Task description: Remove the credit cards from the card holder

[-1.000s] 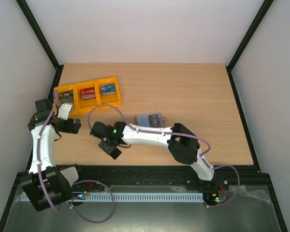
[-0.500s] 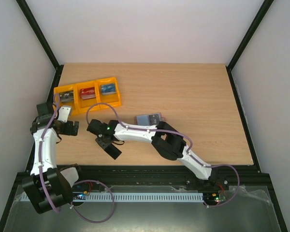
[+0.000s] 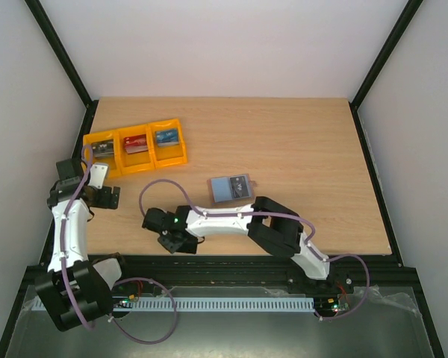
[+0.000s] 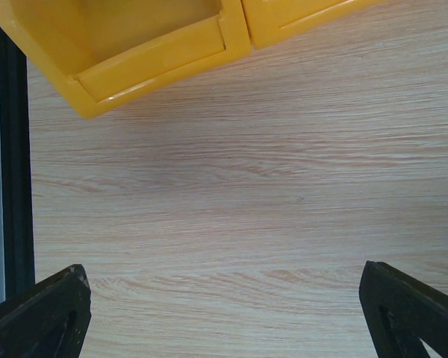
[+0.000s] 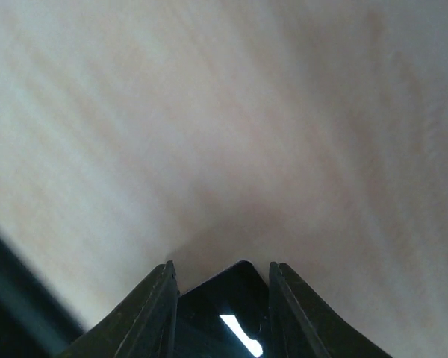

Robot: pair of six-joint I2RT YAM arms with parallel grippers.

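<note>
The card holder (image 3: pixel 231 187) lies flat and alone at mid-bench (image 3: pixel 306 142), its pale face up. We see the credit cards (image 3: pixel 137 143) in the yellow tray (image 3: pixel 172 158) at the far left, one to a compartment: dark grey, red and blue, left to right. The left pincer (image 4: pixel 224 267) hangs just near of the tray, its fingers wide apart. The right pincer (image 5: pixel 220 262) hangs by the near edge, left of the holder. Its fingers are drawn close around a dark blurred shape, and we cannot tell whether they grip anything.
</note>
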